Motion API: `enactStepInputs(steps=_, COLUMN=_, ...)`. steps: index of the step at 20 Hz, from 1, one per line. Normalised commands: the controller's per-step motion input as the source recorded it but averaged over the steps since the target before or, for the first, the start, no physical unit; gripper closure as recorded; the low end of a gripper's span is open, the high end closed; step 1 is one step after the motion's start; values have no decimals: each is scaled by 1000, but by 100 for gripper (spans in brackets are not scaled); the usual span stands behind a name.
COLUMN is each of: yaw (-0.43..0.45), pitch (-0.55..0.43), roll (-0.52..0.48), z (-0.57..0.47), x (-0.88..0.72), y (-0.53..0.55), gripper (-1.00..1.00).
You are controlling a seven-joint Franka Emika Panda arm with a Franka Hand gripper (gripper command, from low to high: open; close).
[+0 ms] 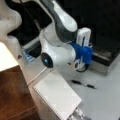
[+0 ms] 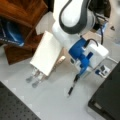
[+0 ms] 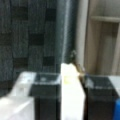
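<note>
In the wrist view my gripper [image 3: 72, 77] shows two black fingers [image 3: 45, 95] with a white block [image 3: 71, 95] filling the gap between them; a small dark tip sticks up from its top. In a front view the gripper [image 2: 102, 70] points toward the lower right from the white hand and blue camera mount [image 2: 82, 53]. A black pen [image 2: 73, 86] lies on the grey table just below it, not touched. In a front view the pen [image 1: 83, 84] lies under the hand [image 1: 83, 37].
A white notepad [image 1: 57, 96] [image 2: 46, 53] lies beside a wooden shelf [image 1: 12, 97] [image 2: 22, 15], with metal pieces [image 2: 32, 79] at its end. A black box [image 1: 105, 55] [image 2: 107, 100] borders the table. A dark patterned wall [image 3: 27, 37] faces the wrist camera.
</note>
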Motion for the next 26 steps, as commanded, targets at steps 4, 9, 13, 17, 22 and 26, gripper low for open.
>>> enactStepInputs(steps=4, yaw=-261, pitch=77, roll=76, z=460, x=-360, y=502, gripper=100)
enactStepInputs(steps=9, yaw=-234, pitch=20, roll=3, z=371, x=-430, y=459, gripper=100)
enactStepInputs(steps=13, yaw=-222, pitch=33, roll=-7, z=280, x=-467, y=348, gripper=100)
enactStepInputs(steps=17, yaw=-234, pitch=52, roll=-6, z=214, x=-410, y=349, gripper=100)
enactStepInputs(steps=22, yaw=-280, pitch=30, roll=39, z=191, x=-288, y=412, gripper=100)
enactStepInputs(steps=26, yaw=-298, pitch=31, roll=65, z=156, x=-217, y=402, gripper=100)
